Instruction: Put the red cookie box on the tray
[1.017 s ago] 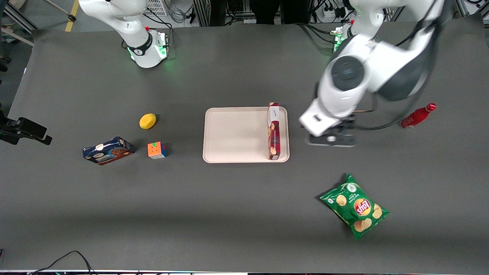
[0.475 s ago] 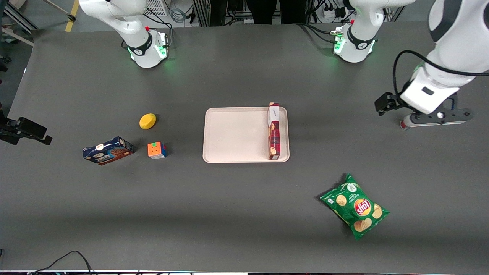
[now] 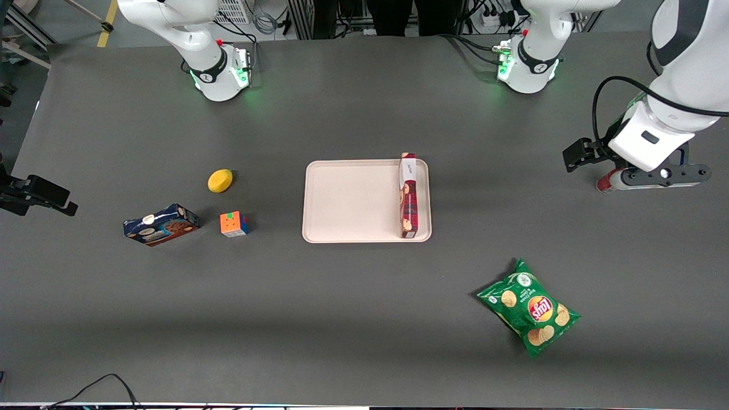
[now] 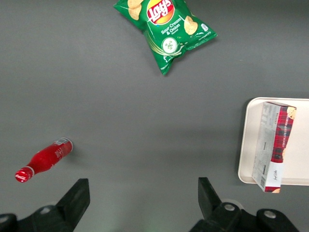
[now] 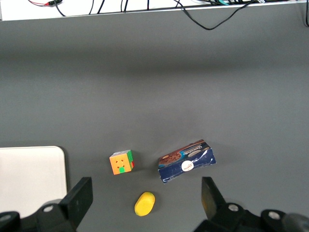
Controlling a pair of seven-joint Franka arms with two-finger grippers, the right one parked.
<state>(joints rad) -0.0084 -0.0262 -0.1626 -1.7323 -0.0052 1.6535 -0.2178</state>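
The red cookie box [image 3: 408, 196] rests on its long narrow side on the pale tray [image 3: 353, 199], along the tray's edge toward the working arm, its white end panel farthest from the front camera. The left wrist view shows the box [image 4: 273, 145] on the tray [image 4: 244, 145] too. My left gripper [image 3: 662, 175] hangs high above the table toward the working arm's end, well away from the tray. In the wrist view the gripper [image 4: 142, 199] is open, nothing between its fingers.
A small red bottle [image 4: 43, 159] lies on the table, partly covered by the gripper in the front view [image 3: 605, 185]. A green chips bag [image 3: 529, 307] lies nearer the front camera. A blue cookie box [image 3: 161, 224], a colour cube [image 3: 234, 224] and a yellow object [image 3: 220, 180] sit toward the parked arm's end.
The gripper swung away from beside the tray toward the working arm's end of the table, ending above the red bottle. The red cookie box has stayed put on the tray.
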